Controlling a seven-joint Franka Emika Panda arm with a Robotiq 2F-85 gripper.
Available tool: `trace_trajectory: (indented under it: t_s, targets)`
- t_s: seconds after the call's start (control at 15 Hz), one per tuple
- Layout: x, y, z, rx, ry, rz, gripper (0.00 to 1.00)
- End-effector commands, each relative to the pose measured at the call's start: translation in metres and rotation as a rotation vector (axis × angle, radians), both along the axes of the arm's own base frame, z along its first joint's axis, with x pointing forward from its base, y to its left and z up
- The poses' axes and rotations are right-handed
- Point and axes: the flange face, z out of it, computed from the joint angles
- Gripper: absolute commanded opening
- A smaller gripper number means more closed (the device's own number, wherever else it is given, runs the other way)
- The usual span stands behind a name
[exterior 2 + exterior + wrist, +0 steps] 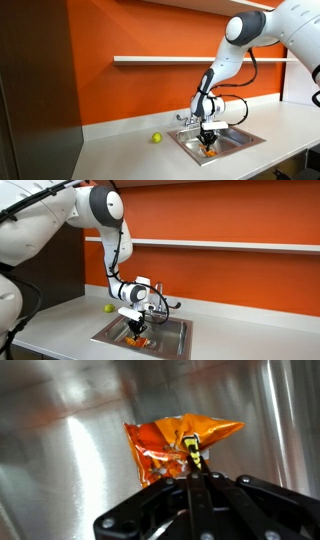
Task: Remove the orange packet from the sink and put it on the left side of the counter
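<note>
Closest in the wrist view is the hand (pixel 191 456). Its two fingers are pressed together and pinch the orange packet (pixel 158 446), which sticks out at 12 o'clock from the hand. The pinch is on the crinkly part near the packet's middle. I think this is because the packet is flat and thin, so a tight pinch is the only way to hold it.

Shiny steel is all around the packet. That is the inside of the sink (pixel 60 475), so the packet is down in the sink, not on the table. I cannot tell if it is touching the bottom or is lifted a little.

In both exterior views the arm (pixel 116 242) bends down and the hand points straight into the sink from above. It likely comes from the top because the sink walls block the sides.

The faucet (pixel 161 299) stands at the back rim, just beside the hand at about 1 o'clock. The hand will need to go straight up so it does not bump it.

A small yellow-green ball (pixel 109 308) sits on the grey table (pixel 62 326), at 10 o'clock from the sink. It is not the thing to move. The packet has to go to the left side of this table.

Farthest back is the orange wall (pixel 225 215) with a long shelf (pixel 235 246).
</note>
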Motion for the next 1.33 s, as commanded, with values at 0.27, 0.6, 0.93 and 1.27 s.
trace_trajectory:
  t_s: [0.27, 0.6, 0.93, 1.27]
  targets:
    - [0.014, 0.006, 0.067, -0.013, -0.054, 0.0, 0.0]
    - [0.013, 0.023, 0.117, -0.023, -0.058, 0.028, 0.0]
    - [0.002, 0.052, 0.164, -0.037, -0.05, 0.08, 0.0]
    - [-0.014, 0.094, 0.199, -0.033, -0.034, 0.169, 0.0]
